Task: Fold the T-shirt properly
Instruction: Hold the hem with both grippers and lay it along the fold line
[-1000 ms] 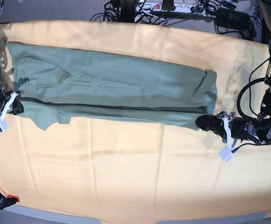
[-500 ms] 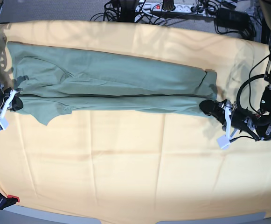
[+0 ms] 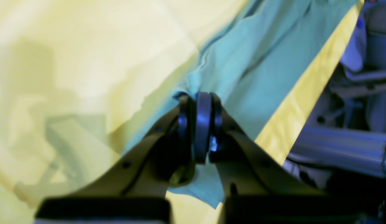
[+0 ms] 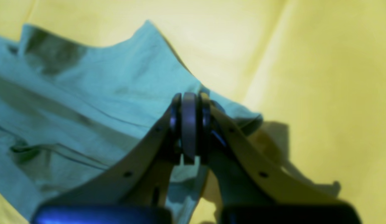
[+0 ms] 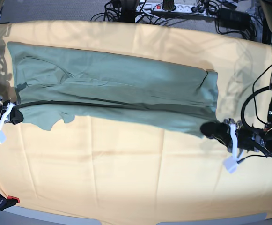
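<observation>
The sage-green T-shirt [image 5: 117, 89] lies stretched out lengthwise across the far half of the table, with its near long edge folded over. At its right end, my left gripper [image 5: 207, 129] is shut on the near corner; the left wrist view shows my left gripper [image 3: 200, 98] with its pads pinching the fabric of the T-shirt [image 3: 258, 62]. At the left end, my right gripper [image 5: 17, 114] is shut on the other near corner. In the right wrist view my right gripper [image 4: 190, 99] is closed on the edge of the T-shirt [image 4: 87, 102].
A large pale yellow-orange cloth [image 5: 126, 173] covers the whole table. Cables and a power strip [image 5: 173, 7] run behind the far edge. A red clamp [image 5: 11, 200] sits at the front left corner. White mounts are fixed to both grippers.
Both grippers have moved toward the front edge, the left one farther, dragging the shirt's near edge with them. Both stay shut on the fabric.
</observation>
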